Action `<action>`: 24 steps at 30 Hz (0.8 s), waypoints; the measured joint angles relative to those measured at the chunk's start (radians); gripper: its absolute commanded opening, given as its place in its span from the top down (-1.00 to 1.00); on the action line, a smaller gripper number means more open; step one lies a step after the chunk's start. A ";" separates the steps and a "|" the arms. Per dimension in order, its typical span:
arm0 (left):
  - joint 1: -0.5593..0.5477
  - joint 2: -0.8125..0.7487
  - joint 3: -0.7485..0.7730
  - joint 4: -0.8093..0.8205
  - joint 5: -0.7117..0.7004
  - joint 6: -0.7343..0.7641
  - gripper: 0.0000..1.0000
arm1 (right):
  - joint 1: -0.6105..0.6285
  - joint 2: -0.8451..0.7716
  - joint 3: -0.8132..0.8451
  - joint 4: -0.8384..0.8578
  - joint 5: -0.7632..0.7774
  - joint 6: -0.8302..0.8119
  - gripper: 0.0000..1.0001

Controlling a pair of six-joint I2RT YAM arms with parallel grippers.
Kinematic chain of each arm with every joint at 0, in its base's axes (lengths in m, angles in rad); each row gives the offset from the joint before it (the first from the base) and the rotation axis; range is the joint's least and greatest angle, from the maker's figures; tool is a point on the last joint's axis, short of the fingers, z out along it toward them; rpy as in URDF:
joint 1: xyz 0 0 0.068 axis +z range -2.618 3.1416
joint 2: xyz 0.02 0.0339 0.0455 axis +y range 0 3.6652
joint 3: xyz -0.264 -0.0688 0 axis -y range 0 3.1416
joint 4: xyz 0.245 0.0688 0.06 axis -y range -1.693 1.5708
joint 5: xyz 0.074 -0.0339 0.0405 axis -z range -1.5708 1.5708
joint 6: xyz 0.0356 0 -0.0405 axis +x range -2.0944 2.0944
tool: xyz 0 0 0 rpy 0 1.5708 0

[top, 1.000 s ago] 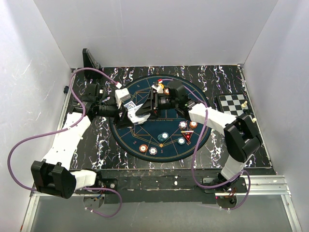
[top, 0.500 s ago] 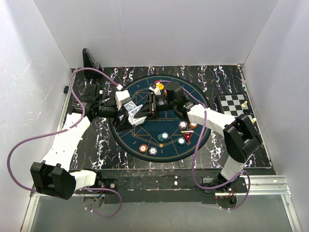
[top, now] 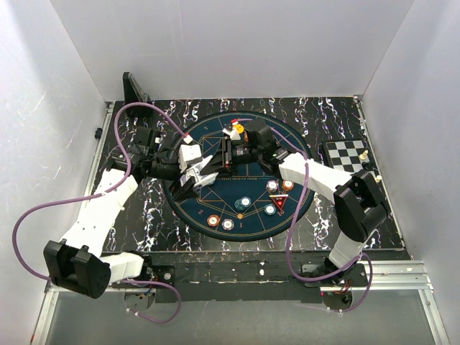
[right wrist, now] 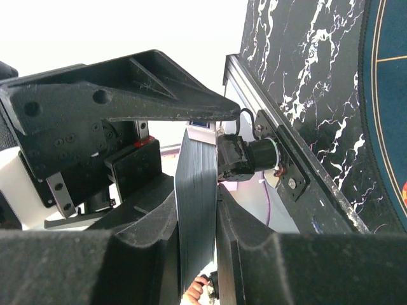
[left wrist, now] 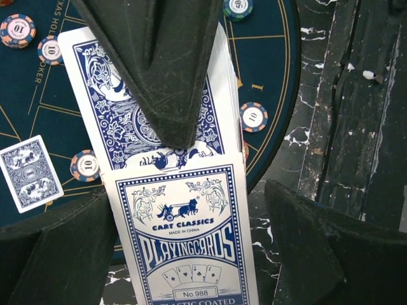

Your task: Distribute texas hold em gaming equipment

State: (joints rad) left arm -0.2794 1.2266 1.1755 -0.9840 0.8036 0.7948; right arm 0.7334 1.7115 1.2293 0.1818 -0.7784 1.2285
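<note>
A blue-white card box (left wrist: 191,244) stands between my left gripper's (left wrist: 191,210) open fingers; the right-hand finger (left wrist: 331,248) is clear of it. A deck of playing cards (left wrist: 121,108) with blue patterned backs sticks out of the box. My right gripper (right wrist: 198,190) is shut on that deck (right wrist: 196,210), edge-on between its pads. Both grippers meet over the mat's left half, left (top: 192,180) and right (top: 219,154). One card (left wrist: 30,173) lies face down on the mat. Striped poker chips (top: 213,221) (top: 246,202) (top: 287,185) and the red-black triangular marker (top: 277,202) lie on the mat's near half.
The round dark blue mat (top: 244,215) covers the middle of the black marbled table. A black-white chessboard (top: 350,154) with pieces sits at the right edge. A black upright stand (top: 134,88) is at the back left corner. White walls enclose the table.
My left gripper has opened off the card box and its wrist has shifted a little right and nearer. My right gripper has closed tighter on the deck.
</note>
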 measured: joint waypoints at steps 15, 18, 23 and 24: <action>-0.033 -0.005 -0.005 0.043 -0.090 -0.031 0.01 | 0.017 0.000 0.044 -0.083 0.044 -0.054 0.64; -0.034 -0.005 -0.005 0.043 -0.092 -0.034 0.16 | 0.019 0.000 0.044 -0.086 0.047 -0.054 0.42; -0.035 -0.005 -0.013 0.043 -0.088 -0.039 0.38 | 0.020 0.000 0.045 -0.098 0.047 -0.056 -0.10; -0.036 -0.006 -0.016 0.043 -0.086 -0.040 0.40 | 0.020 0.000 0.045 -0.103 0.048 -0.059 -0.15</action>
State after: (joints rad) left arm -0.3153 1.2209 1.1599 -0.9409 0.7174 0.7547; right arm 0.7532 1.7115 1.2739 0.0788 -0.7307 1.1698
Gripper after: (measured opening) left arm 0.657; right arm 0.488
